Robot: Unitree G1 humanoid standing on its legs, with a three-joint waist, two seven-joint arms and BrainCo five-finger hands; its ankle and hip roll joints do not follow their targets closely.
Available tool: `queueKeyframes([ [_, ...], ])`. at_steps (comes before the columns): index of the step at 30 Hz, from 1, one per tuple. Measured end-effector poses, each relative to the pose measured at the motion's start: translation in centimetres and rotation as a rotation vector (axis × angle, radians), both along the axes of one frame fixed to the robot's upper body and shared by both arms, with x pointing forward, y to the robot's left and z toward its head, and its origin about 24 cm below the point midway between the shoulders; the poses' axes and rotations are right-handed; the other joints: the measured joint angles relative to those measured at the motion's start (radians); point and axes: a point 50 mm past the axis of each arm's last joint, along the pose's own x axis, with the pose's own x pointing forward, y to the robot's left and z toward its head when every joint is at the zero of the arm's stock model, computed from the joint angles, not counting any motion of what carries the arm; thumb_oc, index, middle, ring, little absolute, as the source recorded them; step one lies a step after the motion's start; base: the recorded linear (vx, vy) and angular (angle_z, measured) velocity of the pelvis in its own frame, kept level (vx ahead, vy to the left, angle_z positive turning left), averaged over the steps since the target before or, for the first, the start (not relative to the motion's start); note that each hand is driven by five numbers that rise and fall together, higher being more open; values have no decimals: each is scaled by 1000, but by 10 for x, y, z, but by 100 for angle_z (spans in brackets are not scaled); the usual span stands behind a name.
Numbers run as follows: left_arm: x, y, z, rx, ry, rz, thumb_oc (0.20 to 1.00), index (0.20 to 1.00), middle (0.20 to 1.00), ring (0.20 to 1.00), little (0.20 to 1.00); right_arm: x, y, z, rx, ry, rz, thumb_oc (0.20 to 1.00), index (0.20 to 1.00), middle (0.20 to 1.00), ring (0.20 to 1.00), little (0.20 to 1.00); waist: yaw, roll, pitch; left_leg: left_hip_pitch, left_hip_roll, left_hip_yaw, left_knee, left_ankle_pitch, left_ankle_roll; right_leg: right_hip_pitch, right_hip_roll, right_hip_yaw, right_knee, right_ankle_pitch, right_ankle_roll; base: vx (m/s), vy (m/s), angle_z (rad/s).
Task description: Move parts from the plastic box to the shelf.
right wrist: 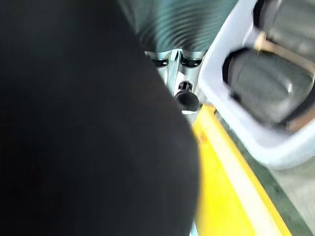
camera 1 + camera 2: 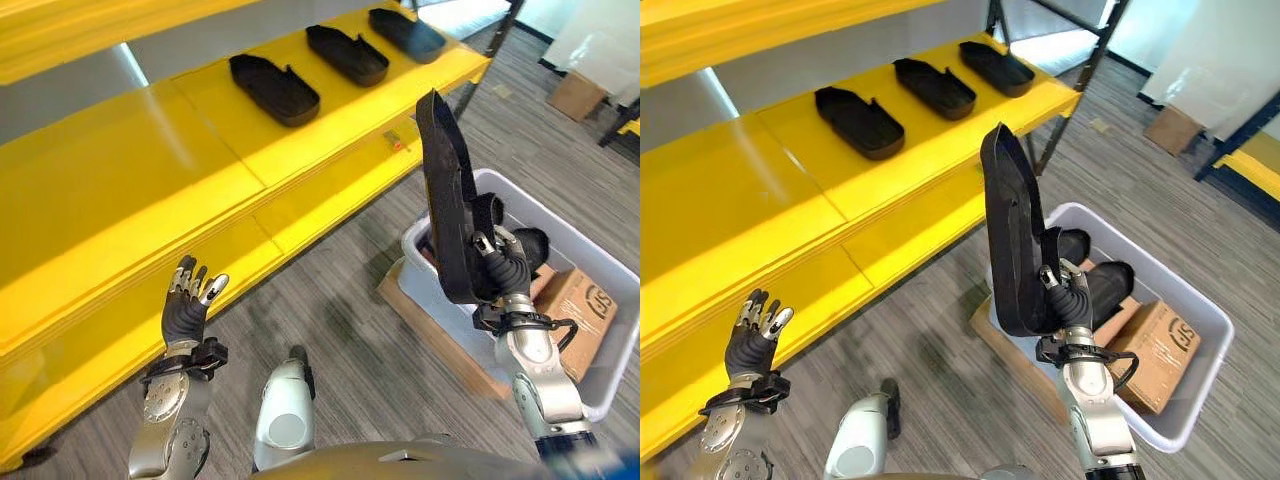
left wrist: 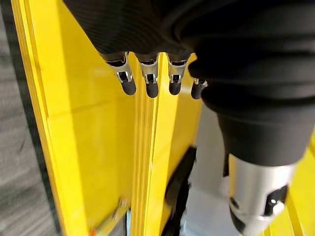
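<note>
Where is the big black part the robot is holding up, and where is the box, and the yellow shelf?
black part (image 2: 1008, 215), right eye view, middle of its long body.
plastic box (image 2: 1200, 300), right eye view, far rim.
shelf (image 2: 180, 140), left eye view, bare top surface.

Both eye views look down from the head, sharing the yellow shelf (image 2: 300, 150) and plastic box (image 2: 1200, 300), while each wrist view peers along its own hand from very close

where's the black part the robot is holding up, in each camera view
Left eye view: black part stands upright right of centre, in the right hand.
Right eye view: near centre, above the plastic box.
Right wrist view: dark mass on the left.
Shared landmark: yellow shelf.
</note>
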Motion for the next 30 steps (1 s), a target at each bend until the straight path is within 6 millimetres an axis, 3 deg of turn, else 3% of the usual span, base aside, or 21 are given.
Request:
queueKeyframes([
  [3,0,3,1,10,2,8,1000,1000,1000,1000,1000,4,4,3,0,-10,17,200,200,200,200,200,-3,7,10,-8,-47,-28,33,-38,37,9,-41,17,34,120,-19,87,232,48],
  [4,5,4,4,17,-15,8,1000,1000,1000,1000,1000,5,6,4,-1,-15,28,200,200,200,200,200,3,17,18,-8,-74,-51,20,-34,50,-25,-48,113,85,152,-18,88,284,49],
  [5,10,4,8,24,-32,3,1000,1000,1000,1000,1000,4,5,3,-3,-11,31,200,200,200,200,200,-14,24,26,-4,-90,-74,6,-5,72,-57,-13,211,118,136,-20,58,232,82],
  [6,16,6,10,53,-30,-10,1000,1000,1000,1000,1000,4,6,4,-2,-15,38,200,200,200,200,200,-35,39,40,18,-117,-109,-66,20,90,-108,67,395,165,-4,19,65,135,76],
  [7,19,6,12,71,-33,-17,1000,1000,1000,1000,1000,4,6,5,-4,-18,41,200,200,200,200,200,-36,33,42,38,-123,-111,-108,40,77,-132,82,427,181,-62,26,7,94,62],
  [8,22,5,16,94,-48,-23,1000,1000,1000,1000,1000,1,4,2,-13,-6,46,200,200,200,200,200,-46,61,61,74,-133,-114,-168,73,102,-196,127,452,187,-151,23,51,108,35],
  [9,21,4,15,99,-43,-27,1000,1000,1000,1000,1000,2,4,3,-11,-9,46,200,200,200,200,200,-64,74,66,86,-141,-128,-196,86,99,-212,151,460,178,-178,22,43,24,39],
  [10,25,2,18,117,-55,-41,1000,1000,1000,1000,1000,-2,2,-1,-13,8,43,200,200,200,200,200,-85,89,78,107,-147,-144,-243,115,108,-270,197,478,152,-216,-4,160,-70,56],
  [11,28,-2,19,131,-63,-58,1000,1000,1000,1000,1000,-5,0,-1,-17,12,40,200,200,200,200,200,-111,106,88,114,-147,-170,-279,141,93,-305,261,523,96,-236,-26,165,-138,69],
  [12,32,-7,20,124,-74,-77,1000,1000,1000,1000,1000,-6,-2,-2,-18,17,34,200,200,200,200,200,-136,111,97,119,-157,-196,-306,167,56,-338,299,546,40,-239,-26,121,-126,68],
  [13,34,-10,20,119,-78,-89,1000,1000,1000,1000,1000,-8,-4,-3,-15,21,26,200,200,200,200,200,-149,107,106,126,-161,-198,-323,164,58,-346,316,569,-18,-230,-10,109,-159,69],
  [15,41,-19,23,101,-107,-125,1000,1000,1000,1000,1000,-8,-7,-2,-17,18,19,200,200,200,200,200,-165,89,114,130,-169,-187,-339,164,54,-372,324,571,-140,-185,1,111,-172,62],
  [16,40,-20,22,97,-105,-134,1000,1000,1000,1000,1000,-9,-7,-3,-9,21,20,200,200,200,200,200,-162,80,115,129,-172,-187,-353,157,36,-368,327,576,-163,-178,1,99,-189,72],
  [17,40,-18,25,118,-109,-139,1000,1000,1000,1000,1000,-11,-5,-6,22,28,17,200,200,200,200,200,-168,12,110,134,-218,-170,-330,122,2,-356,275,575,-199,-204,-30,56,-146,71],
  [18,40,-15,26,132,-111,-137,1000,1000,1000,1000,1000,-12,-5,-5,30,25,19,200,200,200,200,200,-176,-14,121,111,-229,-157,-228,101,26,-346,247,568,-204,-156,30,97,-176,68],
  [19,34,-17,17,106,-75,-129,1000,1000,1000,1000,1000,-10,-12,-1,-9,18,29,200,200,200,200,200,-177,46,133,100,-158,-177,-99,0,28,-325,290,554,-174,-128,54,57,-92,47],
  [20,32,-17,14,101,-59,-129,1000,1000,1000,1000,1000,-10,-13,-1,-15,18,30,200,200,200,200,200,-173,48,137,103,-159,-194,-90,-8,16,-323,292,565,-173,-119,49,100,-147,24],
  [21,26,-14,14,97,-60,-113,1000,1000,1000,1000,1000,-13,-14,-3,-10,28,35,200,200,200,200,200,-160,39,127,118,-154,-186,-138,8,-4,-314,303,570,-207,-114,37,92,-169,14],
  [23,14,-9,7,102,-21,-98,1000,1000,1000,1000,1000,-12,-14,-2,-12,24,48,200,200,200,200,200,-153,41,117,127,-125,-186,-170,32,-8,-297,330,549,-241,-84,13,103,-213,6],
  [30,13,-11,6,91,-22,-104,1000,1000,1000,1000,1000,-11,-15,0,-5,14,48,200,200,200,200,200,-142,45,81,163,-72,-196,-233,53,-42,-272,393,535,-279,-88,-16,51,-126,-4],
])
